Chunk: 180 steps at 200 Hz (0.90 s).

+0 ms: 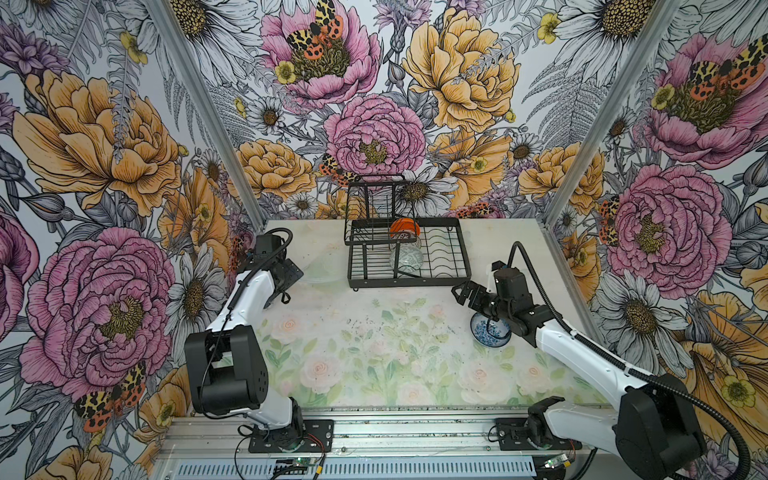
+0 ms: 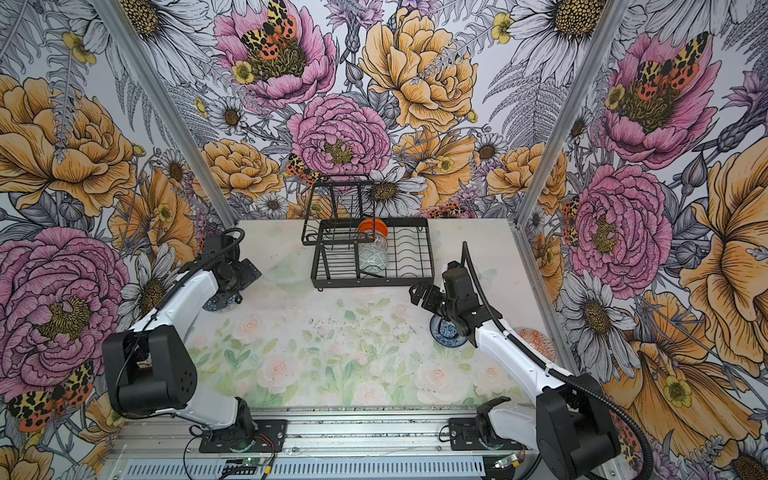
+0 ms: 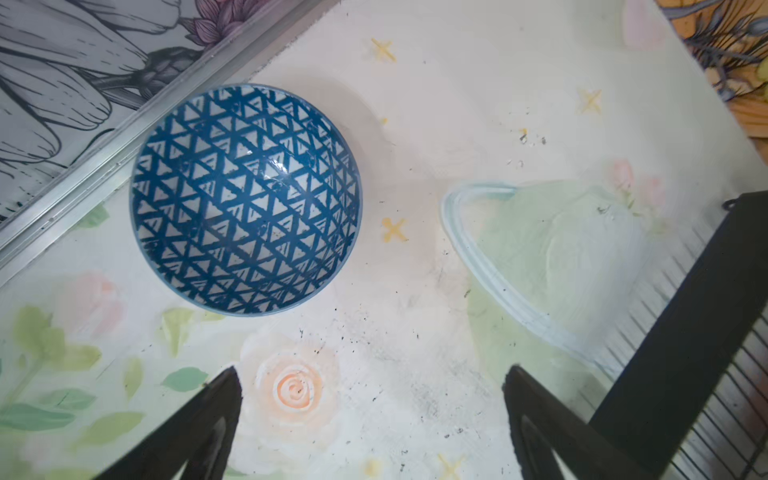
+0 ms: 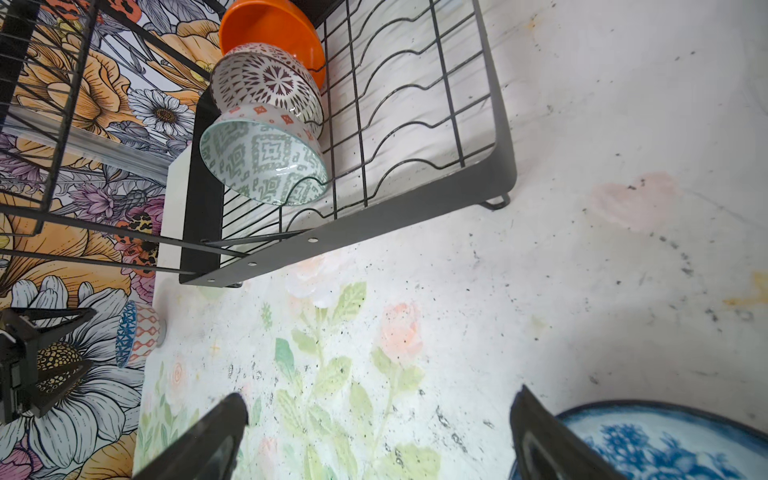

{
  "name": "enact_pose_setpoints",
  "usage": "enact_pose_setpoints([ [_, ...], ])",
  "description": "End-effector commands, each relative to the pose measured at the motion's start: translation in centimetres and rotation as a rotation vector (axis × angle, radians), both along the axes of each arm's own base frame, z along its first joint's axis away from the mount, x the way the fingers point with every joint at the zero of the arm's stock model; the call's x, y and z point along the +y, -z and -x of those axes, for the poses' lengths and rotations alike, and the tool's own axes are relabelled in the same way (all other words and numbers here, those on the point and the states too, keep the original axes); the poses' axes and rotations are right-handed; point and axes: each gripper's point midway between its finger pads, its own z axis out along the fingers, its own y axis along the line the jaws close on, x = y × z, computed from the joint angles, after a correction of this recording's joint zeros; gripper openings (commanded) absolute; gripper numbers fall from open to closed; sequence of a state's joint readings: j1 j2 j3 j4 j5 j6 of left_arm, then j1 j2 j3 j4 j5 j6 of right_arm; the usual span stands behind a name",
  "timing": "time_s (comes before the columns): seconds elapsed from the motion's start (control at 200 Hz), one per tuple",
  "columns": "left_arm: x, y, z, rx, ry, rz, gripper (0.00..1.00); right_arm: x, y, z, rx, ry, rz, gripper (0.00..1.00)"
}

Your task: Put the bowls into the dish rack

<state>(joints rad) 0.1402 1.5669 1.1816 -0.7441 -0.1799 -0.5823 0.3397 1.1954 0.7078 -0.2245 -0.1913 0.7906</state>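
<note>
- My left gripper [image 3: 372,376] hangs spread wide and empty. The blue triangle bowl [image 3: 245,199] sits on the table close to the wall rail [image 3: 83,183], so a finger could jam on the rail or shove the bowl aside.
- The dish rack [image 1: 409,283] at mid-table holds the orange bowl [image 4: 274,29], the white patterned bowl [image 4: 266,79] and the grey-green bowl [image 4: 266,166], all leaning together. A careless insert could topple them.
- My right gripper [image 4: 380,399] is spread and empty too. The blue floral bowl [image 1: 490,330] lies under my wrist, and I might clip its rim.
- The red-orange bowl [image 2: 536,343] sits by the right wall, where my right arm could sweep it.
</note>
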Motion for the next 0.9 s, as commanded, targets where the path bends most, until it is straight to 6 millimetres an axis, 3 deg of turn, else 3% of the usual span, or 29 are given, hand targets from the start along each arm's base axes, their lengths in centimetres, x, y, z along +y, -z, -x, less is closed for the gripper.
enact_pose_setpoints([
  [0.0, 0.5, 0.7, -1.3, 0.05, 0.081, -0.01, 0.99, 0.1, -3.1, -1.0, -0.101, -0.009, 0.003, 0.99],
  [0.235, 2.8, 2.7, -3.1, 0.158, 0.117, -0.047, 0.98, -0.6, -3.2, -0.8, -0.117, 0.009, 0.02, 0.99],
  [0.25, 2.8, 3.9, -3.2, 0.186, 0.123, -0.04, 0.98, -0.6, -3.2, -0.8, -0.116, 0.009, 0.02, 0.99],
  [0.295, 3.1, 4.5, -3.6, 0.202, 0.137, -0.041, 0.97, -0.6, -3.2, -0.8, -0.116, 0.009, 0.02, 0.99],
  [0.615, 3.2, 7.5, -5.4, 0.306, 0.262, -0.02, 0.66, -0.4, -2.3, -1.2, -0.081, 0.0, 0.036, 0.99],
  [0.786, 3.1, 8.5, -4.5, 0.352, 0.282, -0.024, 0.57, -0.3, -1.8, -1.7, -0.059, 0.006, 0.04, 0.99],
  [0.896, 2.9, 9.0, -3.6, 0.386, 0.294, -0.016, 0.44, -0.4, -1.6, -2.0, -0.053, 0.017, 0.045, 0.99],
])
